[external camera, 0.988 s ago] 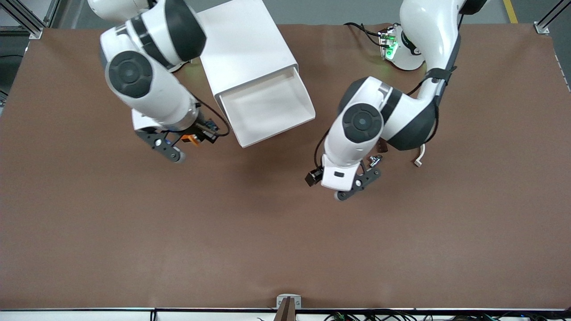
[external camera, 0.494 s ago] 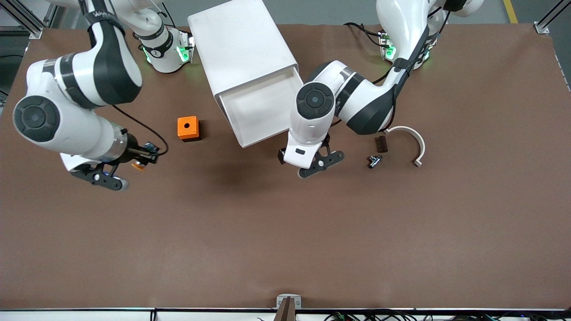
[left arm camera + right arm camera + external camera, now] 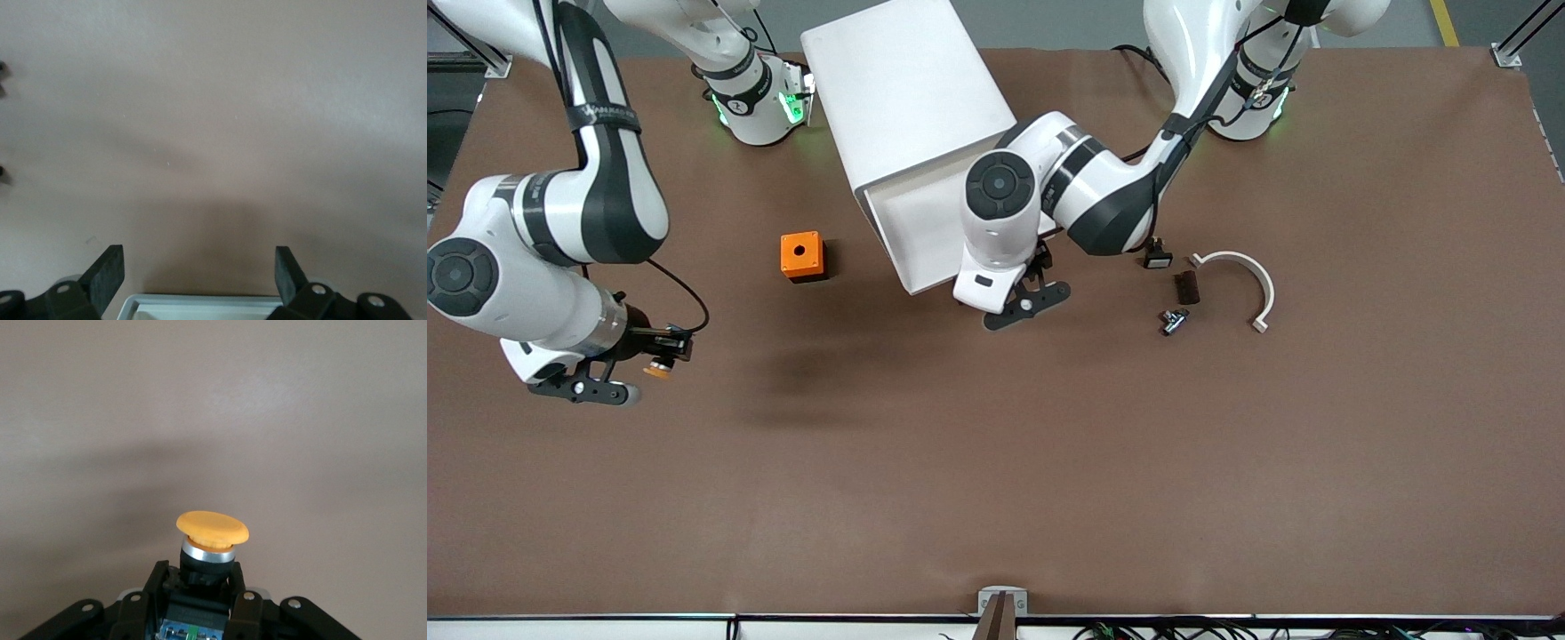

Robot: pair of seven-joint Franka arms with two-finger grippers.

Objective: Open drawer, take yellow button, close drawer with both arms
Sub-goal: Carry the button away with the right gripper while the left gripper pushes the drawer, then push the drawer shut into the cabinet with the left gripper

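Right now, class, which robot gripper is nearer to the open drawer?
The left gripper. It hangs open at the front edge of the drawer. The right gripper is over bare table toward the right arm's end, shut on the button.

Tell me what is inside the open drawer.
The drawer is pulled out, and its visible floor shows nothing. The left arm covers its outer end, so that part is hidden. The left tool is open at the drawer's front lip. The right tool holds the button over bare table.
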